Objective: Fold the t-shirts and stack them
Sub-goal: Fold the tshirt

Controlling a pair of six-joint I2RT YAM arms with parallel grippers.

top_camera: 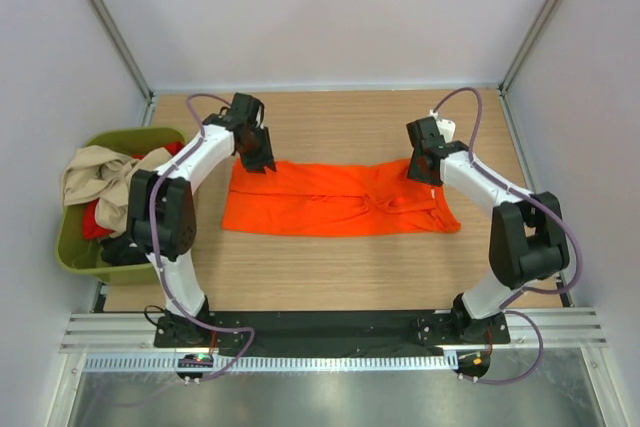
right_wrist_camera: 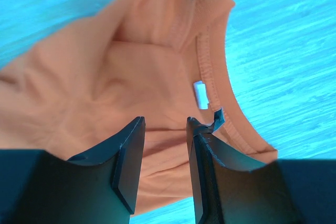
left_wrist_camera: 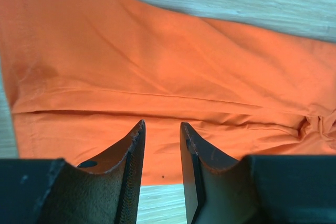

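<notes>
The orange t-shirt (top_camera: 335,199) lies folded into a long band across the middle of the table, neck end to the right. My left gripper (top_camera: 254,159) hovers over its far left corner, open and empty; the left wrist view shows its jaws (left_wrist_camera: 161,129) apart above the orange cloth (left_wrist_camera: 157,66). My right gripper (top_camera: 424,169) hovers over the far right end, open and empty; the right wrist view shows its jaws (right_wrist_camera: 165,127) apart above the round collar (right_wrist_camera: 215,77) with a white label. Beige (top_camera: 95,175), red (top_camera: 98,219) and black (top_camera: 122,249) shirts sit heaped in the tub.
The olive-green tub (top_camera: 75,252) stands at the table's left edge beside my left arm. Grey walls and metal posts enclose the wooden table (top_camera: 340,277) at the back and sides. A black base rail (top_camera: 330,327) runs along the near edge.
</notes>
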